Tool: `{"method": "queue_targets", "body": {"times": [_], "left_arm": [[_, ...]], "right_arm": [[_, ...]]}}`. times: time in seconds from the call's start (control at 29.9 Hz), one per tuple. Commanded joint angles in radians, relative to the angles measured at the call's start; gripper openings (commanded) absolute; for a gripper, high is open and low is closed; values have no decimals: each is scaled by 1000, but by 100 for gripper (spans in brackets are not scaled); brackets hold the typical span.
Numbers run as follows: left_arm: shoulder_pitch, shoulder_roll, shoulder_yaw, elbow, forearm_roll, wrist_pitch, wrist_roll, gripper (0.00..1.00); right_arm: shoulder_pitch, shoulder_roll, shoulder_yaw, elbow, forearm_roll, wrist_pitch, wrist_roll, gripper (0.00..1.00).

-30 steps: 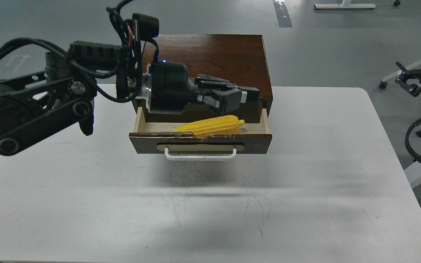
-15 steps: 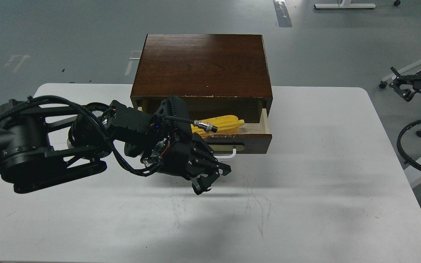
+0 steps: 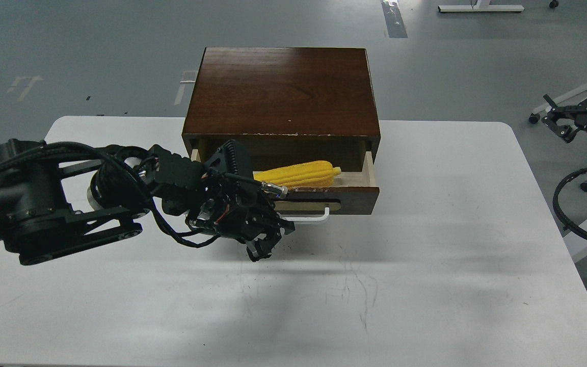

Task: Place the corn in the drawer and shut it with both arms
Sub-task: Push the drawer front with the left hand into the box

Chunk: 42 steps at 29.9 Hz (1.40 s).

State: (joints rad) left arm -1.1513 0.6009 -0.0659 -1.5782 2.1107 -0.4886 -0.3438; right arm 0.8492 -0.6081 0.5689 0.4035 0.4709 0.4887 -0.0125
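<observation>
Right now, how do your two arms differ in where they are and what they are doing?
The left arm reaches across the table, while the right arm stays off to the side, beyond the table edge. The left pincer points down in front of the open drawer with the corn inside, while the right pincer is far from it and seen small. Both are black with cables.

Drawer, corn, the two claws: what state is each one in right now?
Drawer: open, pulled out of the box.
Corn: lying flat inside the drawer, not held.
Left gripper: in front of the drawer, holding nothing; open or shut cannot be told.
Right gripper: off the table at the right, holding nothing; fingers apart.
</observation>
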Motion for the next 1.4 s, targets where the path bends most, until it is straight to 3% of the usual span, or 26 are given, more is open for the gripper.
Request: {"method": "queue_targets", "body": {"times": [0.0,0.87,1.37], "left_arm": [[-8,8,0,12,0,0,0,0],[-16,7,-6,233,32,0,-3,0],[-16,2,-8,238,29,0,-1,0]], "right_arm": [[2,-2,0,-2,0,0,0,100],[5,-2,3,0,0,0,0,100],[8,-2,3,0,0,0,0,100]]}}
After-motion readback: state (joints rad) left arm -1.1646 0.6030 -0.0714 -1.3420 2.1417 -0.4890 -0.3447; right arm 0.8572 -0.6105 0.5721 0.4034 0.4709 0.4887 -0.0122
